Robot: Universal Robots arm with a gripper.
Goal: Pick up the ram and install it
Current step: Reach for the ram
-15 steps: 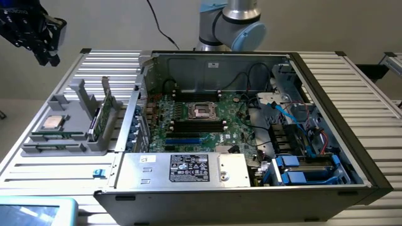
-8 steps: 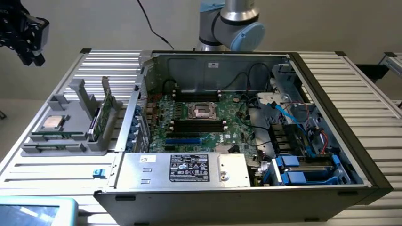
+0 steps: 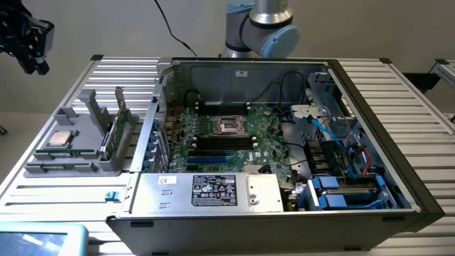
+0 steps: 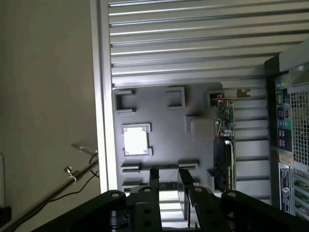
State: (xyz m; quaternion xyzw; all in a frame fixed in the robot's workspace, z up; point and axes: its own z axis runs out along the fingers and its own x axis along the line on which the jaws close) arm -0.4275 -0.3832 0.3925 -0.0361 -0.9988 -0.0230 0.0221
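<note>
Black gripper [image 3: 34, 63], jaws spread, empty, hangs high off grey plastic parts tray [image 3: 89, 101], toward the exterior view's left. Looks like approach step. Thin green ram stick [image 3: 64, 155] sits edge-up in tray; pick needs jaws square across it. Past tray, the exterior view's right: open black PC case [image 3: 245, 74], mobo slots [image 3: 224, 140]. Wrist cam looks down on tray instead.

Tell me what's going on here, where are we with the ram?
The arm's gripper hangs open and empty, high up at the exterior view's left, looking down on the grey tray. The ram stands on edge in the tray's front slot, untouched, next to the processor chip. The computer case lies open with its motherboard exposed. Nothing has been picked up yet.
</note>
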